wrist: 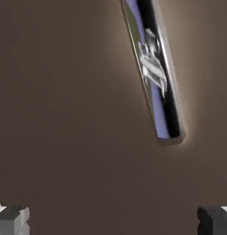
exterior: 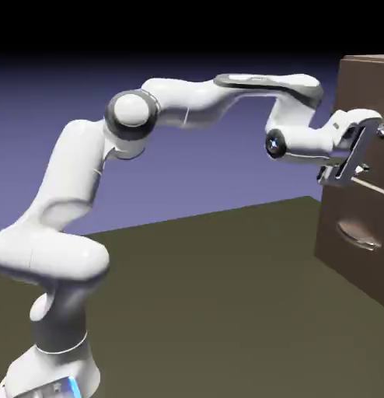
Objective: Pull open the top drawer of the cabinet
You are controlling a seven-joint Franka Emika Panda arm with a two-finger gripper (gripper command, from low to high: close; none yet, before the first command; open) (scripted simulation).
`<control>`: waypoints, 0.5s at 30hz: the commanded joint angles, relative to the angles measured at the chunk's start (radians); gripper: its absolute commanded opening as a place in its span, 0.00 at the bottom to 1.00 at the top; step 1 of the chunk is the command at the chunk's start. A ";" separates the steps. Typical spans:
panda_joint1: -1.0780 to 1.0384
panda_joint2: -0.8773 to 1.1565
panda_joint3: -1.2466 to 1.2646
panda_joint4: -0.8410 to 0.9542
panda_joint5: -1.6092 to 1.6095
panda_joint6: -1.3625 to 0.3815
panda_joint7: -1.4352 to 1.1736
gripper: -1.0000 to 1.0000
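The top drawer [exterior: 364, 93] sits in the upper part of the cabinet [exterior: 358, 233], a dark-brown box at the exterior view's right edge, standing on the olive-brown surface [exterior: 226, 311]. Whether the drawer is pulled out at all cannot be told. Its silver handle [wrist: 154, 73] runs as a slanted shiny bar across the upper right of the hand view, set against plain brown wood, and it lies above and apart from the fingertips [wrist: 14, 219]. The claw [exterior: 364, 148] is level with the drawer front, right at it in the exterior view. Its jaws stand wide apart and grip nothing. Below, the lower drawer's handle [exterior: 358, 233] shows as a curved silver piece. The white arm [exterior: 187, 105] arches in from the lower left.
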 commanded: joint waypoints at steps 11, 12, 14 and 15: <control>-0.040 0.154 -0.020 0.241 0.079 0.037 -0.104 0.50; -0.065 0.170 -0.006 0.278 0.055 0.048 -0.073 0.50; -0.115 0.203 0.022 0.350 0.005 0.070 -0.010 0.50; -0.140 0.219 0.036 0.386 -0.019 0.081 0.021 0.50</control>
